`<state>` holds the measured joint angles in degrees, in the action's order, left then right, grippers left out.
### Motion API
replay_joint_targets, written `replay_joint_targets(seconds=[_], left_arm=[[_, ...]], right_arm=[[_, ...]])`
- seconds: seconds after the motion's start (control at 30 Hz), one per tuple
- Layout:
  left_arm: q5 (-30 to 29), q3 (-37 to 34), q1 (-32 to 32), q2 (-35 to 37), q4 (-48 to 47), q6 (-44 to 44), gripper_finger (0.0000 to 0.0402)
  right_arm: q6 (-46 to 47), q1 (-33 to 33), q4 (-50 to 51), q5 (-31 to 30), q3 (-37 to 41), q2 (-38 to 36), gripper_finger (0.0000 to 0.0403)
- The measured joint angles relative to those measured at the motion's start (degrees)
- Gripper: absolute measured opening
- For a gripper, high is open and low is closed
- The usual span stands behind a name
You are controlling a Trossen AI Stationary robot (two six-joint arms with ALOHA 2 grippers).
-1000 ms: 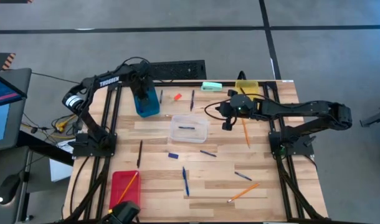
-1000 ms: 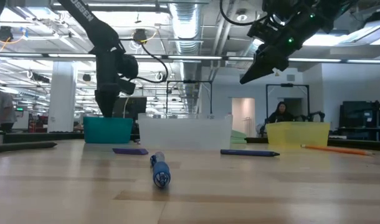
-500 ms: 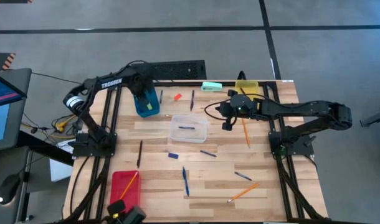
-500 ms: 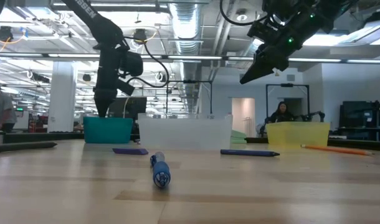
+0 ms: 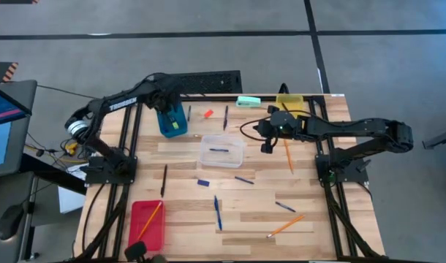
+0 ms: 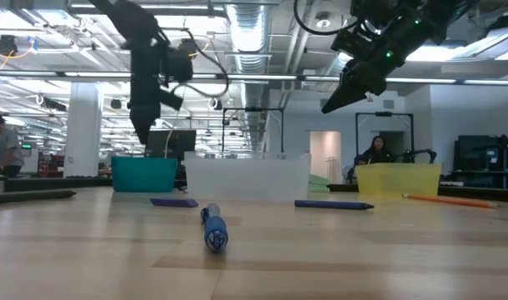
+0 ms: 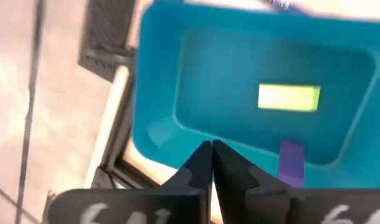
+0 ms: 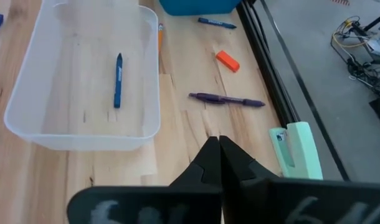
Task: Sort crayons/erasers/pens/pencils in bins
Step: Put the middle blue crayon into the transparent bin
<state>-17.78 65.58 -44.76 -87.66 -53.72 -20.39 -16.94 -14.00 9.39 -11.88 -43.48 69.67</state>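
Observation:
My left gripper [image 5: 167,102] hangs shut above the blue bin [image 5: 172,120] at the far left, holding nothing. In the left wrist view a yellow eraser [image 7: 288,98] and a purple piece [image 7: 291,160] lie on that bin's floor. My right gripper [image 5: 267,146] waits shut in the air right of the clear bin [image 5: 221,152], which holds one blue pen [image 8: 118,79]. The red bin [image 5: 146,219] at the near left holds a pencil [image 5: 151,214]. The yellow bin [image 5: 289,101] stands at the far right.
Loose on the table are pens [image 5: 218,212] [image 5: 226,117] [image 5: 244,180], pencils [image 5: 287,153] [image 5: 285,225], an orange-red eraser [image 5: 208,113] and a blue eraser [image 5: 202,183]. A mint-green object [image 5: 248,101] lies at the far edge. People show in the room behind.
My left gripper has risen out of the blue bin and drifted toward the table's far edge, tipping as it went. The yellow eraser now lies uncovered on the bin's floor where the gripper stood.

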Motion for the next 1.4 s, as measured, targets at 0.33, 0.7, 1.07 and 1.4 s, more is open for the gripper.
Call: replay_joint_targets(seconds=[0.33,0.7,1.07,1.4], left_arm=[[5.00,-17.27,7.39,21.62,22.58,8.69,0.0000],[12.78,-38.08,21.07,39.28,58.74,17.26,0.0000],[27.48,-50.19,26.57,31.41,84.63,24.24,0.0000],[26.47,-56.29,33.75,21.89,108.64,19.69,0.0000]], right_arm=[[0.89,-1.72,-23.55,-0.09,10.75,0.04,0.0004],[9.43,-3.66,-26.34,-0.09,11.80,0.00,0.0005],[13.64,-0.61,-12.79,-0.13,6.41,-0.02,0.0005],[17.10,3.98,-5.05,-0.44,2.13,-0.04,0.0005]])
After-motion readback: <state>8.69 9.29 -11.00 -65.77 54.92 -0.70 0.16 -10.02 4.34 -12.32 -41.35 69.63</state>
